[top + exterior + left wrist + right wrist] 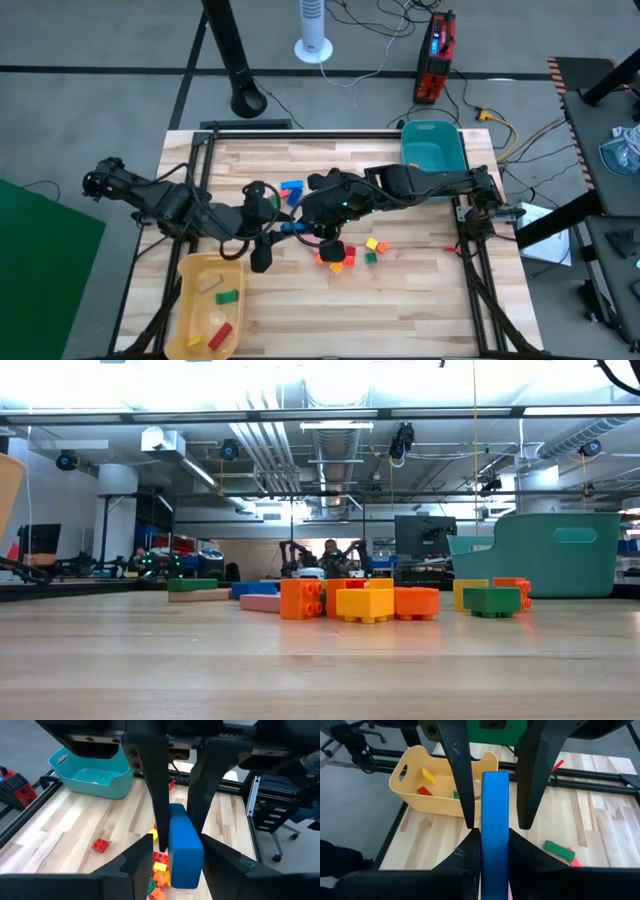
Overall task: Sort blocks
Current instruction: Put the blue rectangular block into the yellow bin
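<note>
A: Blocks [345, 255] lie mostly clustered at the centre of the high frame, on the wooden surface [420, 300]; a few already sit in the yellow tray [190, 300] at lower left. What are your pincers doing?

B: Your left pincer [172, 847] is closing on a blue block [184, 852]; your right pincer [492, 830] grips a blue bar [494, 820] edge-on.

A: Handling?

B: They're likely light, rigid, smooth plastic. Grip flat opposite sides, squarely, or they may twist out.
</note>
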`<action>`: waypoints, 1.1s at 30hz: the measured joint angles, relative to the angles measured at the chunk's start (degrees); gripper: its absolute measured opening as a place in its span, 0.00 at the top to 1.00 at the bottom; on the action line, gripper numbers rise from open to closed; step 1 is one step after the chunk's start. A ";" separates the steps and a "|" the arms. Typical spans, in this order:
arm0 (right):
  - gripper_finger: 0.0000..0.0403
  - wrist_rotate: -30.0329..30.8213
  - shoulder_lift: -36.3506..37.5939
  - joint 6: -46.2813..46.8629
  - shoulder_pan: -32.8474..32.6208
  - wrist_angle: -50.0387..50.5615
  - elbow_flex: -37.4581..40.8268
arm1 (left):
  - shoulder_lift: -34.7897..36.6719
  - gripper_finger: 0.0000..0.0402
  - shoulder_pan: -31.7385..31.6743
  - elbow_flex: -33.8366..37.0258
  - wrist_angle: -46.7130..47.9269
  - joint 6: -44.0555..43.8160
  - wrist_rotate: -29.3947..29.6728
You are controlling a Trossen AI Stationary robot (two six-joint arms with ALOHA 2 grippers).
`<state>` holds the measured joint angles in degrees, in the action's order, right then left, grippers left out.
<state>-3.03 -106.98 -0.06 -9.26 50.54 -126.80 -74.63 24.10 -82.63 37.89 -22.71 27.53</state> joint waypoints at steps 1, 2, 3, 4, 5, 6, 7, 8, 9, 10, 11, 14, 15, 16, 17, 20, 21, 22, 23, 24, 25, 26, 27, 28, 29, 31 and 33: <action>0.87 0.00 0.00 0.01 0.00 -0.07 0.00 | 0.00 0.67 0.00 0.00 0.01 0.08 0.00; 0.87 0.00 0.00 0.01 0.00 -0.05 0.00 | 0.00 0.68 0.00 0.00 -0.01 0.23 0.00; 0.87 0.00 0.00 0.01 0.00 -0.03 0.00 | 0.00 0.70 0.00 0.00 -0.01 0.57 -0.01; 0.87 0.00 0.00 0.01 0.00 -0.03 0.00 | 0.00 0.72 0.00 0.00 -0.09 0.91 0.00; 0.87 0.00 0.00 0.01 0.00 -0.04 0.00 | 0.00 0.75 0.00 0.00 -0.30 1.22 -0.02; 0.87 0.05 0.00 0.02 0.00 -0.04 0.00 | 0.00 0.78 0.00 0.00 -0.40 1.48 -0.02; 0.87 0.15 0.00 0.03 0.00 -0.04 0.00 | 0.00 0.82 0.00 0.00 -0.39 1.77 -0.06; 0.87 0.08 0.00 0.19 0.02 -0.02 0.00 | 0.00 0.86 0.00 0.00 -0.30 2.34 -0.06; 0.86 0.03 0.00 0.44 0.02 0.06 0.00 | 0.00 0.90 0.00 0.00 -0.14 2.58 -0.07; 0.86 0.04 0.00 0.51 0.02 0.09 0.00 | 0.00 0.90 0.00 0.00 -0.11 2.68 -0.07; 0.85 0.07 0.00 0.51 0.02 0.09 0.00 | 0.05 0.90 0.00 0.00 -0.14 2.58 -0.09; 0.80 0.32 0.07 0.43 0.07 0.09 0.00 | 1.09 0.90 0.20 -0.23 2.25 1.47 -0.42; 0.78 0.47 0.14 0.42 0.16 0.53 0.00 | 1.65 0.90 0.40 -0.89 5.44 0.21 -0.63; 0.75 0.44 0.22 0.44 0.24 0.81 0.00 | 2.18 0.90 0.73 -2.10 9.42 -1.72 -1.00; 0.73 0.22 0.37 0.44 0.41 1.64 -0.16 | 2.57 0.90 1.08 -3.79 14.43 -4.18 -2.12; 0.67 -0.03 0.92 0.53 0.95 4.16 -0.42 | 2.98 0.90 2.63 -9.80 32.22 -16.32 -10.37; 0.66 -0.07 0.92 0.82 1.15 4.93 -0.44 | 2.79 0.90 3.46 -11.18 38.18 -21.33 -14.43; 0.65 -0.09 0.92 1.29 1.43 5.75 -0.44 | 2.60 0.90 4.49 -12.01 42.93 -26.27 -18.62; 0.63 -0.05 0.89 1.78 1.73 6.42 -0.41 | 2.43 0.90 5.86 -12.31 46.50 -30.77 -22.85; 0.62 -0.03 0.70 2.02 1.94 6.58 -0.22 | 2.34 0.90 7.47 -12.29 48.86 -34.66 -26.52; 0.61 0.00 0.51 2.29 2.15 6.55 -0.11 | 2.32 0.90 9.40 -11.93 50.33 -38.09 -29.40; 0.60 0.05 0.42 2.43 2.29 6.49 0.00 | 2.35 0.90 11.41 -11.27 50.79 -40.82 -31.65; 0.60 0.06 0.36 2.47 2.43 6.41 0.16 | 2.40 0.90 13.32 -10.41 50.53 -43.19 -33.08; 0.59 0.11 0.24 2.56 2.49 6.34 0.27 | 2.40 0.90 15.22 -9.22 50.14 -45.73 -34.01; 0.58 0.04 0.20 2.94 2.49 6.23 0.37 | 2.28 0.90 17.08 -7.88 50.20 -48.54 -34.12; 0.57 0.03 0.20 3.12 2.56 6.12 0.81 | 2.03 0.87 20.29 -4.93 50.47 -55.01 -33.17; 0.56 0.04 0.13 3.12 2.61 6.11 1.27 | 2.05 0.78 22.19 -2.36 50.37 -58.61 -33.09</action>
<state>-2.99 -106.85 3.05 -6.65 56.64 -125.54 -72.58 46.28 -84.99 88.27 -81.32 -5.56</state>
